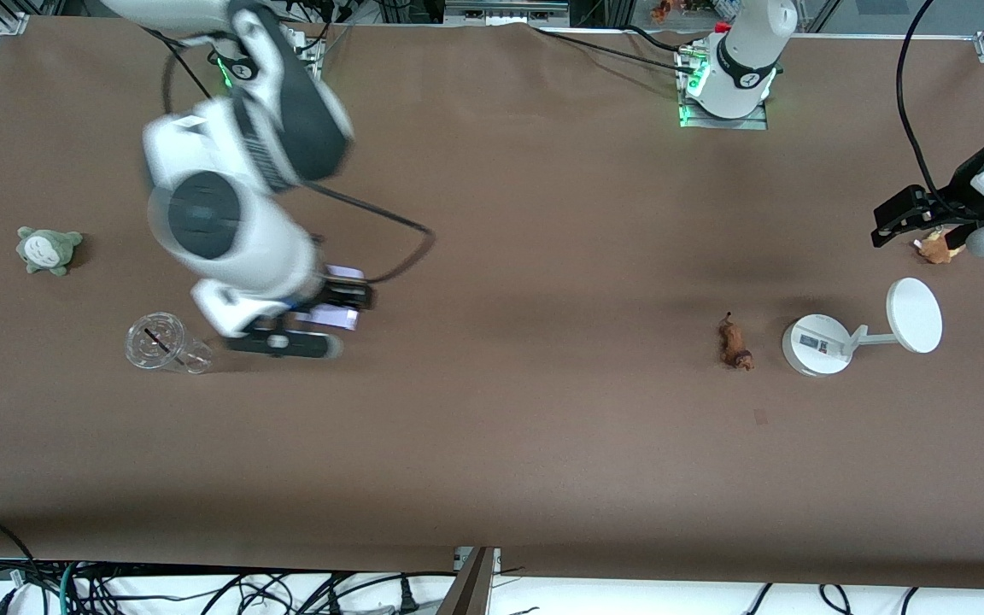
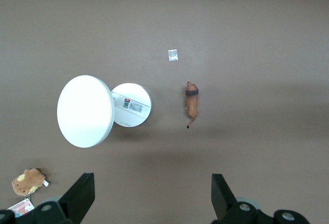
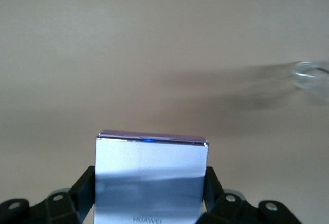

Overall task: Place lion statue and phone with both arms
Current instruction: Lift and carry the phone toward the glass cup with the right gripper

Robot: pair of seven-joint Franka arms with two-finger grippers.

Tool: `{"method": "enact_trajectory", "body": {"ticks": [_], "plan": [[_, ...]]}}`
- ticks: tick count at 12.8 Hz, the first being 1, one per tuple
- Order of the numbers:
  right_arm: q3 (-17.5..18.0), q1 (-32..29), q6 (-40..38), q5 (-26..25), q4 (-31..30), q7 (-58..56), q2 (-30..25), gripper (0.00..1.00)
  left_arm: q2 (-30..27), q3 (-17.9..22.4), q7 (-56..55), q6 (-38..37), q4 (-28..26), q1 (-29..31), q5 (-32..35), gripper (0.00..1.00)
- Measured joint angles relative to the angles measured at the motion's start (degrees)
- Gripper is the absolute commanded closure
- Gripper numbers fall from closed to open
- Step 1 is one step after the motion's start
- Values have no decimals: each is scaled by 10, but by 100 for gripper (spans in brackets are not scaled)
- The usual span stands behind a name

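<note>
We see a brown table (image 1: pixel 492 444) with cables hanging at its near edge. The right gripper (image 1: pixel 340 306) hangs over the right arm's end of the table, clenched on the phone (image 3: pixel 151 180) (a clear cup (image 1: pixel 166 343) lies nearby). The left gripper (image 1: pixel 906 218), fingers spread and holding nothing, hovers at the left arm's end. The lion statue (image 1: pixel 735 342) lies on the table just beside the white stand (image 1: pixel 817 343).

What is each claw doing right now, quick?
Left claw: open, empty, above the table.
Right claw: shut on the phone, held above the table.
</note>
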Motion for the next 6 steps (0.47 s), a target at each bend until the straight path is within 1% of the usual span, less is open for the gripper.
{"method": "enact_trajectory", "body": {"ticks": [2,3,4,5,6], "plan": [[-6,-47,-43,2,-3,-71,-29,100,0,1,0,0,0,0,0,0],[-22,-60,-49,3,-9,-112,-37,100,0,1,0,0,0,0,0,0],[-47,-65,-45,5,-23,-153,-42,100,0,1,0,-1,0,0,0,0],[-71,-67,-31,7,-41,-184,-43,100,0,1,0,-2,0,0,0,0],[-87,-69,-6,8,-64,-202,-42,100,0,1,0,-2,0,0,0,0]]}}
